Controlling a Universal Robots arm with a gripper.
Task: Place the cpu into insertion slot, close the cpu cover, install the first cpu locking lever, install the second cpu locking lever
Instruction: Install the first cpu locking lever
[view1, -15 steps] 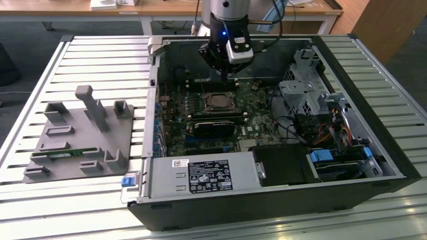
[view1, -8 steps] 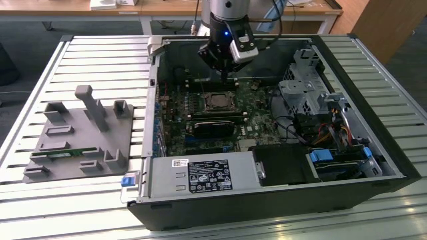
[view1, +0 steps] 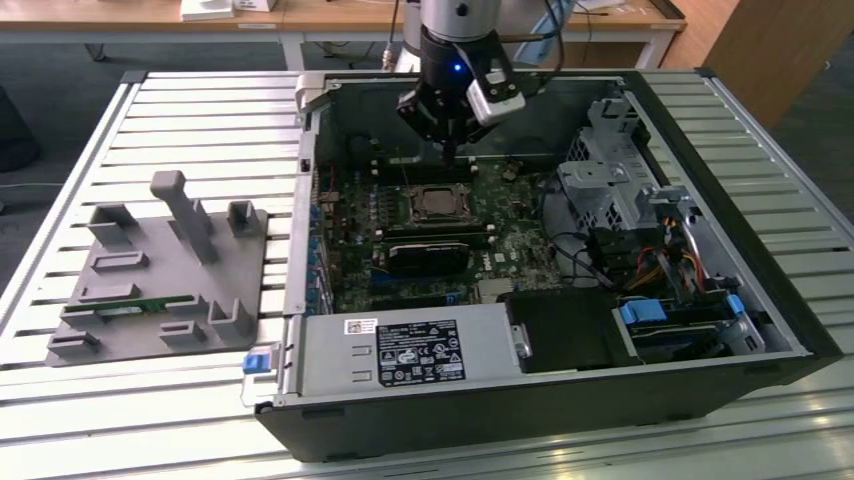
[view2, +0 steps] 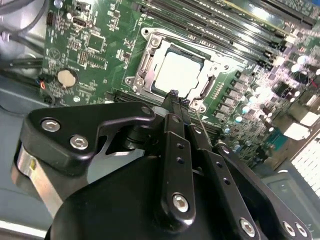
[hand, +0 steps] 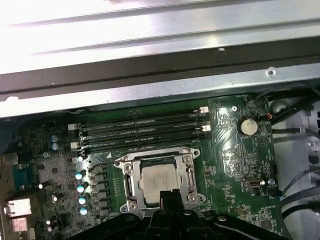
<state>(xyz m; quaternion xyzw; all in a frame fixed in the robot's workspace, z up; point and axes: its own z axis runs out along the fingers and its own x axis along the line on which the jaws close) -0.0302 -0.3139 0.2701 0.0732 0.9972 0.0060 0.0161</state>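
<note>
right, jaws are pressed together with nothing visible between them. gripper (view2: 174, 95) tips hang just above one edge of the cpu cover (hand: 155, 158), which lies flat around the cpu (hand: 160, 179). cpu sits in the insertion slot (view2: 151, 80) on the green board (hand: 230, 165). exterior view: gripper at 12 o'clock of the cpu, black memory slots (view1: 430, 243) at its 6 o'clock, grey fixture tray (view1: 147, 290) at 9 o'clock of the case (view1: 534, 400).

The arm (view1: 455, 40) hangs vertically. Its gripper (view1: 447, 150) points straight down. The fingers (view2: 172, 125) are pressed together.
</note>
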